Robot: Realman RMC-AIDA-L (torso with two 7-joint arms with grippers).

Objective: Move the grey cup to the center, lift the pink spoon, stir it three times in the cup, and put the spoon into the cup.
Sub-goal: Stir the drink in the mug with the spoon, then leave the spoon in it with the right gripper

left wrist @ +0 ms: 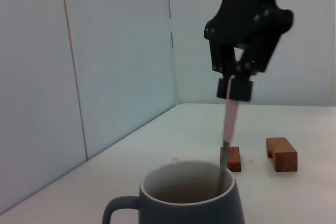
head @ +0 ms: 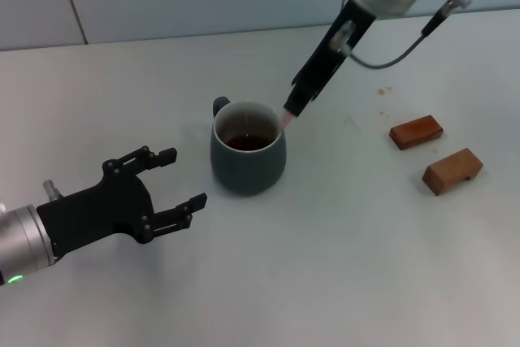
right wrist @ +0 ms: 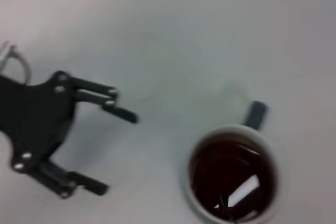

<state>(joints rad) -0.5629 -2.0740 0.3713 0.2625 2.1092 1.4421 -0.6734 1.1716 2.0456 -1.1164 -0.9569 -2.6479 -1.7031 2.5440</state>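
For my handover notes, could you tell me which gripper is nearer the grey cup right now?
The right. The right gripper hangs just above the grey cup's rim, holding the pink spoon down into it. The left gripper sits open beside the cup, apart from it.

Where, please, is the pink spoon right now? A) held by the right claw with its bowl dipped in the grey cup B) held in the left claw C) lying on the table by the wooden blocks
A: the right claw grips the pink spoon upright, its tip down inside the grey cup.
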